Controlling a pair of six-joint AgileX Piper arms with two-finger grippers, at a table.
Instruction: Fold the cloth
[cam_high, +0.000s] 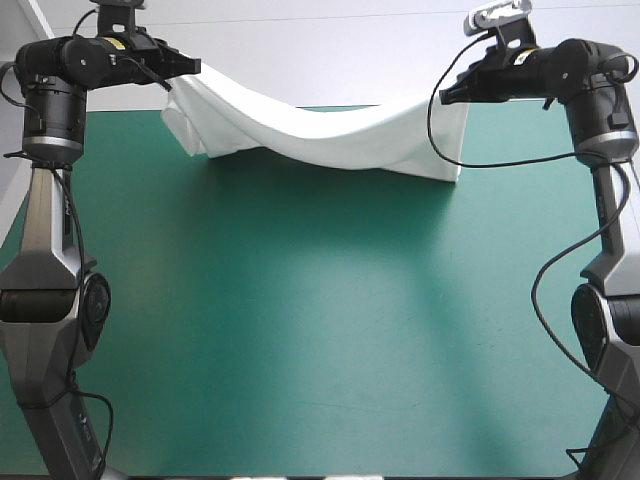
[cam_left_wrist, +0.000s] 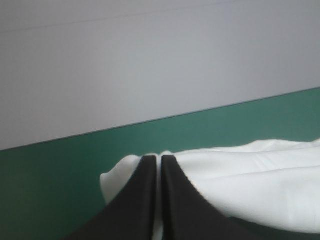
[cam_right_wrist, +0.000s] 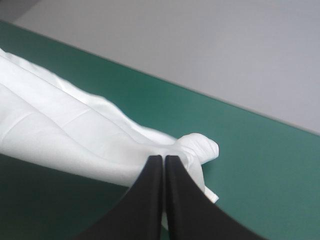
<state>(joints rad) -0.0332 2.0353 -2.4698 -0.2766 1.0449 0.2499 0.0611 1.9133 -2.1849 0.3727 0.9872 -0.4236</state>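
Observation:
The white T-shirt (cam_high: 320, 128) hangs stretched between my two raised grippers over the far part of the teal-green table (cam_high: 320, 320), sagging in the middle. My left gripper (cam_high: 190, 68) is shut on the T-shirt at its far-left corner. My right gripper (cam_high: 450, 92) is shut on the T-shirt at its far-right corner. In the left wrist view the black fingers (cam_left_wrist: 145, 195) meet in an arch with white cloth (cam_left_wrist: 250, 180) bunched around them. In the right wrist view the fingers (cam_right_wrist: 175, 195) pinch the T-shirt (cam_right_wrist: 75, 135), a small fold poking past the tips.
The table's far edge (cam_high: 330, 106) runs just behind the hanging T-shirt. The teal-green cover spreads wide below and in front of the cloth toward the near edge.

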